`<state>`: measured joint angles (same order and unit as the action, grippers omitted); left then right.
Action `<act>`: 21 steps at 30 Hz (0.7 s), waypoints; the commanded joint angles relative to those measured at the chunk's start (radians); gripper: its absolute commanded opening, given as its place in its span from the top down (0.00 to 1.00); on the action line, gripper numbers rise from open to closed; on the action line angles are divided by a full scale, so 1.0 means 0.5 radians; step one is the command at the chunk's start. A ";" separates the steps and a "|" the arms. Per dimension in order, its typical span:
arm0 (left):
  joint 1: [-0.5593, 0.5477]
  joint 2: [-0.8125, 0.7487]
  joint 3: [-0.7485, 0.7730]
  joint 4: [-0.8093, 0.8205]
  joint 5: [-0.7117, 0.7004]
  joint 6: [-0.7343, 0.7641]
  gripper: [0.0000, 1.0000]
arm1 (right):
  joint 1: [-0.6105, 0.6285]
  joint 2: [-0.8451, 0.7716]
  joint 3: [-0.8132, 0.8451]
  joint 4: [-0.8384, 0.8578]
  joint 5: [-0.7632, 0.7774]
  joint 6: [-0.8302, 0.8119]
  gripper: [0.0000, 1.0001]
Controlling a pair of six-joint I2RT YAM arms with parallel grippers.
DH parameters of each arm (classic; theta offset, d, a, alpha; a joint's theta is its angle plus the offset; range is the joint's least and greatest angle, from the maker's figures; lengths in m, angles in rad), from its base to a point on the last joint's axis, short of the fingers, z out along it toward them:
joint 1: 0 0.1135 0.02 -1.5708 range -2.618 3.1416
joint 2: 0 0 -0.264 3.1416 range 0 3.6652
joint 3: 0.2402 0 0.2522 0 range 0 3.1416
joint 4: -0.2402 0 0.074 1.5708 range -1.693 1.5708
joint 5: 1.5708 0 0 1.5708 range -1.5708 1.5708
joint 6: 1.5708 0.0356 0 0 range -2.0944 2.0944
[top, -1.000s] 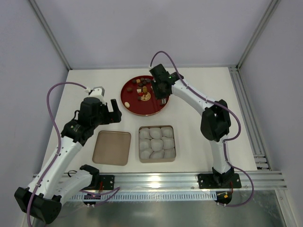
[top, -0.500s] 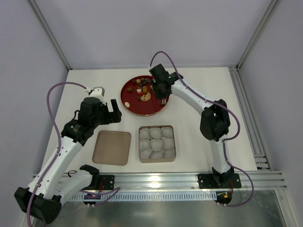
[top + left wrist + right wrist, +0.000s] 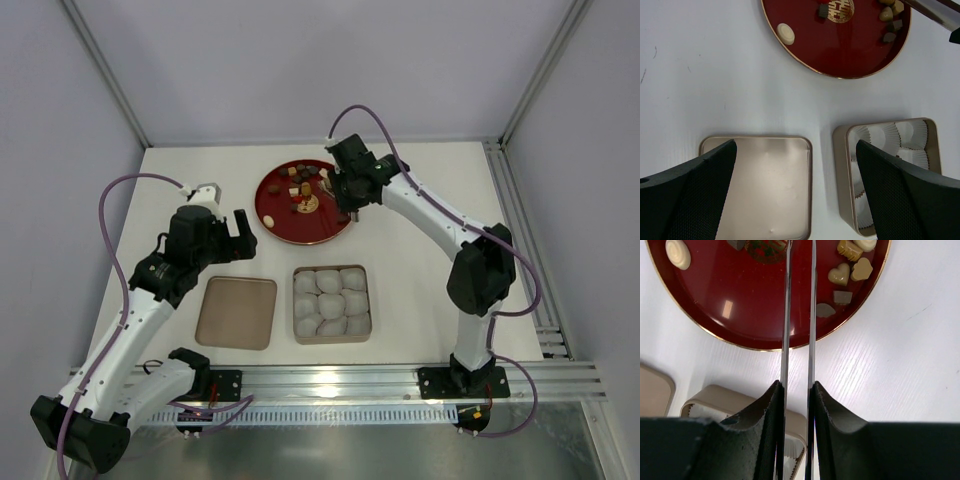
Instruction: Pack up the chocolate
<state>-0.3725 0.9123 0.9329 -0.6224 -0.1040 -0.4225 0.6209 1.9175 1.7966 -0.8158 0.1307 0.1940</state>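
The chocolates (image 3: pixel 300 185) are small brown, tan and cream pieces on a round red plate (image 3: pixel 270 222). My right gripper (image 3: pixel 345 190) hovers over the plate's right side, shut on metal tweezers (image 3: pixel 786 315). Their two blades run over the plate (image 3: pixel 755 305) and out of the top of the wrist view, so the tips are hidden. Tan heart-shaped pieces (image 3: pixel 840 274) lie to the right of the blades. My left gripper (image 3: pixel 228 235) is open and empty above the lid (image 3: pixel 760 185) and the tin (image 3: pixel 840 175). A cream round piece (image 3: pixel 785 33) lies near the plate's left rim.
A square gold tin (image 3: pixel 331 268) holds white paper cups, in front of the plate. Its flat lid (image 3: pixel 236 312) lies to the left of it. White walls and metal rails bound the table.
My right arm's elbow has swung right and its wrist has shifted slightly right over the plate. The left arm has not moved.
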 commanded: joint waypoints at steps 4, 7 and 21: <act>0.009 -0.018 0.052 0.005 -0.013 -0.011 0.00 | 0.019 -0.349 -0.202 0.055 -0.154 0.072 0.78; 0.006 -0.011 0.049 0.011 -0.013 -0.011 0.00 | 0.035 -0.496 -0.337 0.045 -0.197 0.090 0.79; 0.009 0.007 0.052 0.002 -0.022 -0.011 0.00 | 0.228 -1.248 -1.015 -0.034 -0.393 0.232 0.80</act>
<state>-0.3725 0.9146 0.9329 -0.6266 -0.1043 -0.4225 0.7029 1.3663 1.3449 -0.8448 -0.0219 0.2668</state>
